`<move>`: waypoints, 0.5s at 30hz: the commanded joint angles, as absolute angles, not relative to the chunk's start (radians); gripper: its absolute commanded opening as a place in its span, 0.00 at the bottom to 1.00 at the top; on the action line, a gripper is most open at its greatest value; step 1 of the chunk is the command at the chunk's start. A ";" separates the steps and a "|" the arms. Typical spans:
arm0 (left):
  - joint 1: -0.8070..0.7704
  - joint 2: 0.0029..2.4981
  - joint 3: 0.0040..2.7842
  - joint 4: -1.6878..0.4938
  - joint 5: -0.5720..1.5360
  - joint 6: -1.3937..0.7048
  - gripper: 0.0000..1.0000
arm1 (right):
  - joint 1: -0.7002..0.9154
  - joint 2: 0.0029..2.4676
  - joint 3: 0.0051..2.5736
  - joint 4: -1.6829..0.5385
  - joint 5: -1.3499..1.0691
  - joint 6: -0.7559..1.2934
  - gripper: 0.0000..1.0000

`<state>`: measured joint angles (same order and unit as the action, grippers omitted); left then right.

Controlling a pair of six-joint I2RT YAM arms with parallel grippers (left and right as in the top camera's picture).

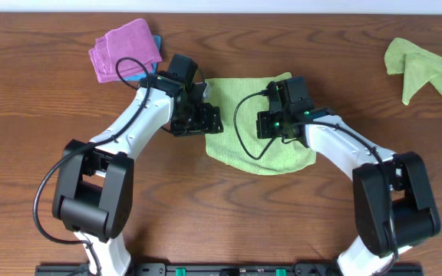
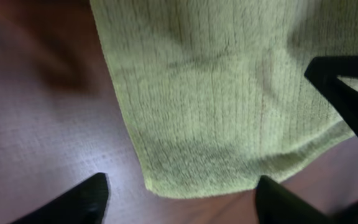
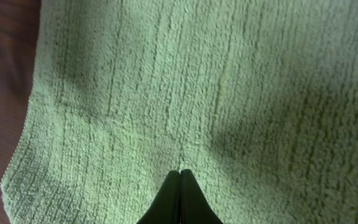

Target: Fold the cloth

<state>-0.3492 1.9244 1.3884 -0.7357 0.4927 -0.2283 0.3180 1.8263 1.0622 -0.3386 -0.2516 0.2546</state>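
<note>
The lime-green cloth (image 1: 244,142) lies flat in the middle of the table, looking doubled over. My left gripper (image 1: 212,119) hovers at its left edge. In the left wrist view the left gripper (image 2: 182,198) is open, its fingertips (image 2: 95,194) spread wide, with a rounded corner of the cloth (image 2: 229,93) lying just ahead of the gap, untouched. My right gripper (image 1: 267,125) is over the cloth's middle. Seen from the right wrist, the right gripper (image 3: 180,174) is shut, tips together on or just above the cloth (image 3: 197,81), where a faint crease runs up from them.
A purple cloth (image 1: 125,50) lies crumpled over something blue at the back left. Another lime-green cloth (image 1: 422,67) is bunched at the back right. A dark part of the right arm (image 2: 350,93) shows at the right of the left wrist view.
</note>
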 commanded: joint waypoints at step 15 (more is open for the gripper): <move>-0.347 1.928 1.406 -0.519 0.408 -0.210 0.06 | 0.248 1.668 1.314 -0.858 -0.016 0.140 0.01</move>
